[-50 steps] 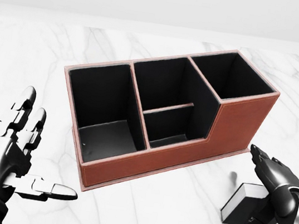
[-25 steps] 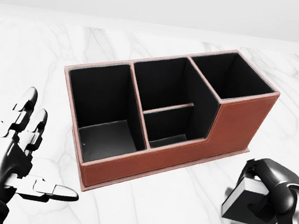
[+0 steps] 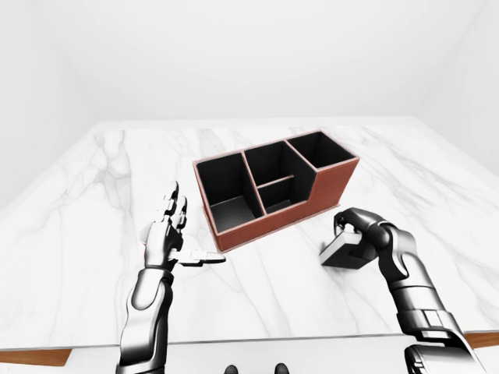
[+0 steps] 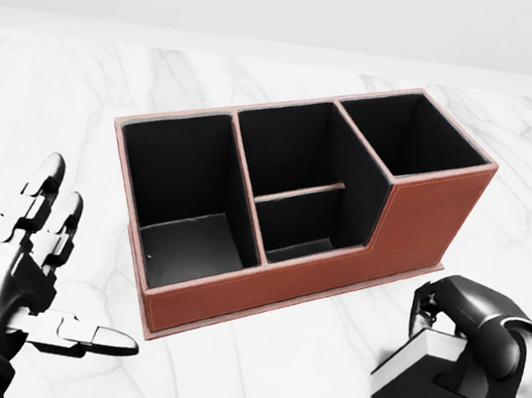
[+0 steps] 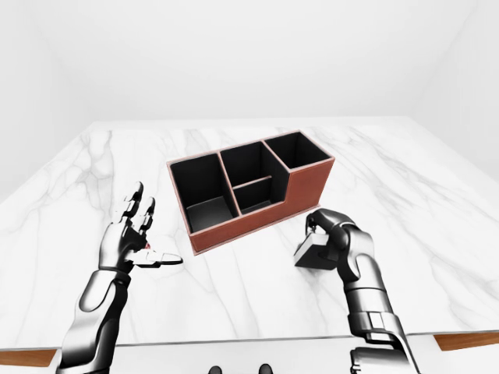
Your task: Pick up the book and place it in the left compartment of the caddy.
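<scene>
The book (image 4: 420,377) is a small dark block with a pale page edge, at the lower right of the head view. My right hand (image 4: 447,331) has its fingers closed round it and holds it tilted just above the marble table (image 4: 220,372). The brown caddy (image 4: 295,203) with black insides stands in the middle; its left compartment (image 4: 186,197) holds nothing. My left hand (image 4: 44,276) is open and empty at the lower left, apart from the caddy. The book also shows in the left-eye view (image 3: 343,253).
The caddy has two small middle compartments (image 4: 298,189) and a tall right compartment (image 4: 411,136). The white marble table's near edge (image 3: 249,343) shows in the left-eye view. White walls stand behind the table.
My right hand has curled its fingers round the book and tipped it over to the left. My left hand has barely moved.
</scene>
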{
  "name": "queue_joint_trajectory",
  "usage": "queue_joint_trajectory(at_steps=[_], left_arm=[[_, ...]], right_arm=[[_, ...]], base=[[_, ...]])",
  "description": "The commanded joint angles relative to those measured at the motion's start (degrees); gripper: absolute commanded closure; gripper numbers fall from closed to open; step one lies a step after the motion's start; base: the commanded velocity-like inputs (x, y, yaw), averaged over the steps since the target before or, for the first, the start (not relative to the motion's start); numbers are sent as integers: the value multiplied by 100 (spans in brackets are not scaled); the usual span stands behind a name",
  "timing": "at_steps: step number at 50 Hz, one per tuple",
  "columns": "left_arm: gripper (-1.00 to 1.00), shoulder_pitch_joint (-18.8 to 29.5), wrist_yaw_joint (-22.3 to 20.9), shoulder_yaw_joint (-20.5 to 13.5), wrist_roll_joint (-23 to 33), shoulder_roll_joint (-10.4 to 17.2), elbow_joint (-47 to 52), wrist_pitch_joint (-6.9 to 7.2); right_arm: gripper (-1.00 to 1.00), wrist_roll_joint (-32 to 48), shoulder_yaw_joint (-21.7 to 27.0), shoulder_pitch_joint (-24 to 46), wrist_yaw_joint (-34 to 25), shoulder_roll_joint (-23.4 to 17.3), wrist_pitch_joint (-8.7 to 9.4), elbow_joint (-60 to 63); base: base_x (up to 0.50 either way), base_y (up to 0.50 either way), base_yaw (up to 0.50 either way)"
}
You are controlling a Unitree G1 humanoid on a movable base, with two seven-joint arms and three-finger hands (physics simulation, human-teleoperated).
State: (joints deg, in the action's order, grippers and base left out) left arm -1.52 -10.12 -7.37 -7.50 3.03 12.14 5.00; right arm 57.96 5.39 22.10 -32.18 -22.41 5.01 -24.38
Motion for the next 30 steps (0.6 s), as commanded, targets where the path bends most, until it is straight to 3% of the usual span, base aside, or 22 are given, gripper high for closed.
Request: queue_joint_trajectory(at_steps=[1, 12, 21, 30], left_arm=[[-100, -42, -8, -12, -13, -3, 68, 0], [-100, -4, -19, -61, -56, 15, 66, 0], [-100, 80, -20, -91, -80, 44, -53, 0], [-100, 86, -6, -87, -90, 52, -68, 0]], right_arm=[[100, 719, 226, -161, -782, 241, -1, 2339], [100, 1234, 206, 440, -782, 506, -1, 3409], [100, 1099, -246, 1029, -782, 1167, -1, 2925], [100, 584, -610, 1166, -756, 1657, -1, 2403]], base=[[0, 0, 0], [0, 0, 0], [0, 0, 0], [0, 0, 0]])
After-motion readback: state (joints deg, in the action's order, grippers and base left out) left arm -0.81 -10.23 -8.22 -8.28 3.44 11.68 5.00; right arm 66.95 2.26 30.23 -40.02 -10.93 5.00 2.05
